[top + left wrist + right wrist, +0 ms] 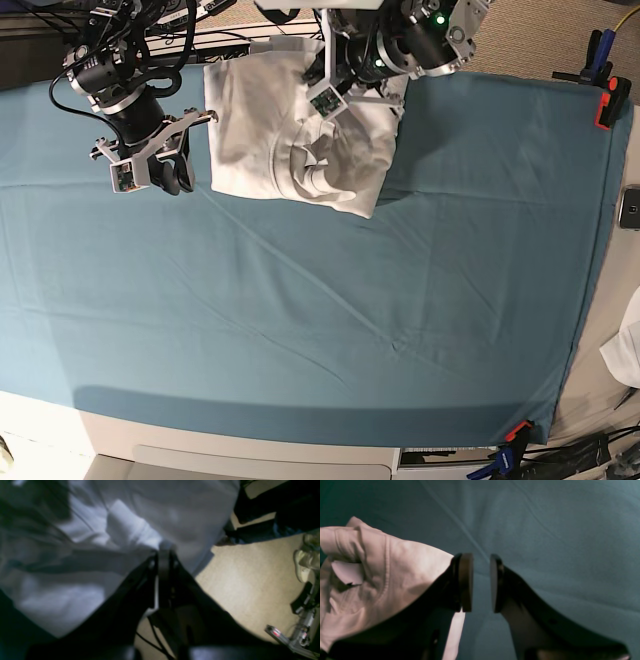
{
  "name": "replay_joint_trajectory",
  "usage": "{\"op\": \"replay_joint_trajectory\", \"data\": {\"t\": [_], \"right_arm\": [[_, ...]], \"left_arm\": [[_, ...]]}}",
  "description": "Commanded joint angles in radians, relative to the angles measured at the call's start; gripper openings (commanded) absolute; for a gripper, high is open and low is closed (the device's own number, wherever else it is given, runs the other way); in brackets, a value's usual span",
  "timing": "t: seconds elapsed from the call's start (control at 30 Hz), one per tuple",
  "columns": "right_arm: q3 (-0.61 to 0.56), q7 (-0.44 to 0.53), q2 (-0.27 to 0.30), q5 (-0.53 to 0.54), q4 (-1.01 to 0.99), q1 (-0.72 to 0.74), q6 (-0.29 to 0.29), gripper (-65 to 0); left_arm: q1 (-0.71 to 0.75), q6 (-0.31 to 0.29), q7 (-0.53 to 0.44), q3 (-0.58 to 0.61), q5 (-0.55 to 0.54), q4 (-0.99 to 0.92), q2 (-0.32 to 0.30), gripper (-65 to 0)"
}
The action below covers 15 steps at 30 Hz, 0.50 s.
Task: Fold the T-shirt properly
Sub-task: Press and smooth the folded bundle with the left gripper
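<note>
My left tool point(165, 548): pressed together, pinching the plain white cotton T-shirt point(290, 135).
My right tool point(481, 582): spread, empty.
Table: teal cloth point(300, 320).

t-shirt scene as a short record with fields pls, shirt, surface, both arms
garment: white T-shirt, partly folded and wrinkled, at the far edge of the table
surface: teal cloth spread over the table
left gripper: fingers shut on T-shirt fabric
right gripper: fingers apart, nothing between them, beside the shirt's edge over the teal cloth
other: clamps on the cloth's edge
</note>
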Motion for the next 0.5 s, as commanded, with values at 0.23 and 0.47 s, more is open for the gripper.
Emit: {"op": "replay_joint_trajectory", "data": {"t": [0.23, 0.47], "right_arm": [[0.002, 0.024, 0.006, 0.015, 0.015, 0.002, 0.002, -53.0], [0.002, 0.024, 0.006, 0.013, 0.015, 0.002, 0.002, -53.0]], "left_arm": [[-0.006, 0.000, -0.010, 0.003, 0.065, 0.018, -0.009, -65.0], [-0.006, 0.016, 0.010, 0.001, 0.118, 0.018, -0.039, -65.0]]}}
